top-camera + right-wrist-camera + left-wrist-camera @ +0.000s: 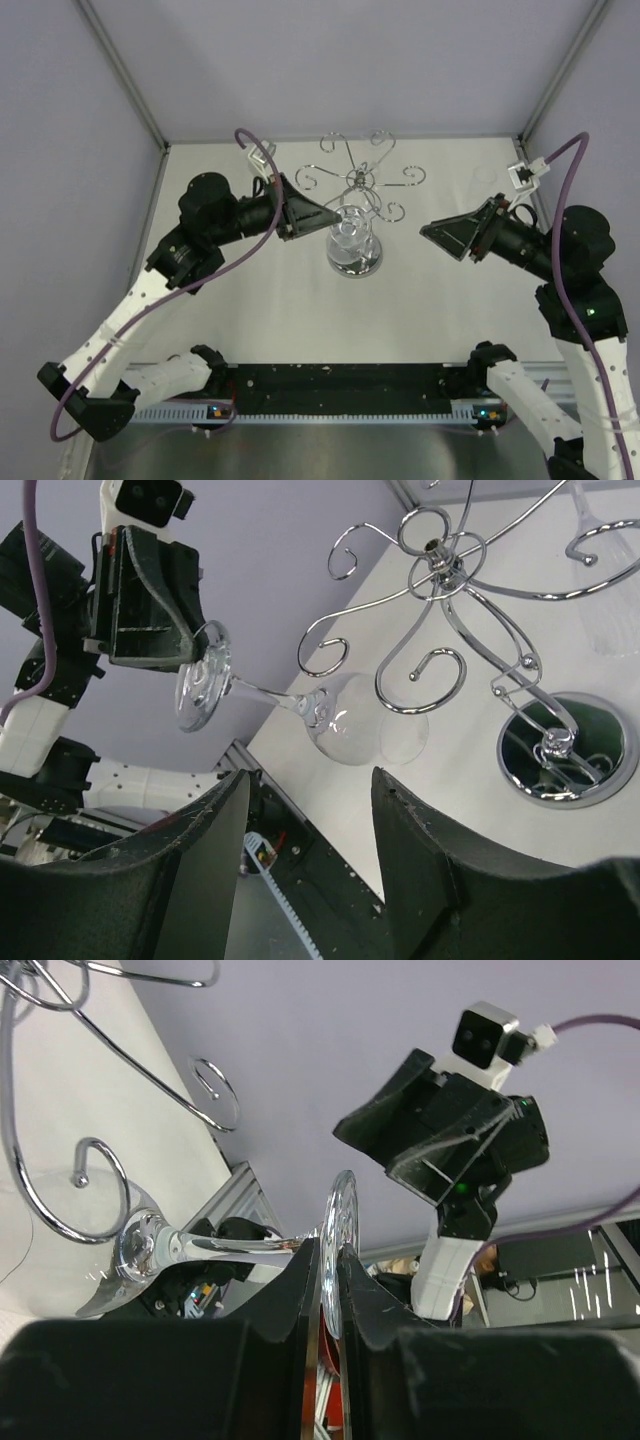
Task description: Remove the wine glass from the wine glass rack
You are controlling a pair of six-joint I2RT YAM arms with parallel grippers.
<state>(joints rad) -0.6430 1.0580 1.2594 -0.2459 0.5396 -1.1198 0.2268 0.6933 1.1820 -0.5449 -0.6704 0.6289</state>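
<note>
The wine glass hangs upside down in the air. Its flat foot is pinched between the fingers of my left gripper, which is shut on it. The stem runs from the foot to the bowl, which sits just beside a scroll end of the chrome wine glass rack. No rack arm crosses the stem. From above, the bowl hangs over the rack's round mirrored base, with the left gripper at its left. My right gripper is open and empty, right of the rack.
The rack's curled arms spread over the back middle of the table. A second clear glass shows by a far rack arm. The grey enclosure walls stand close at left, right and back. A black rail runs along the near edge.
</note>
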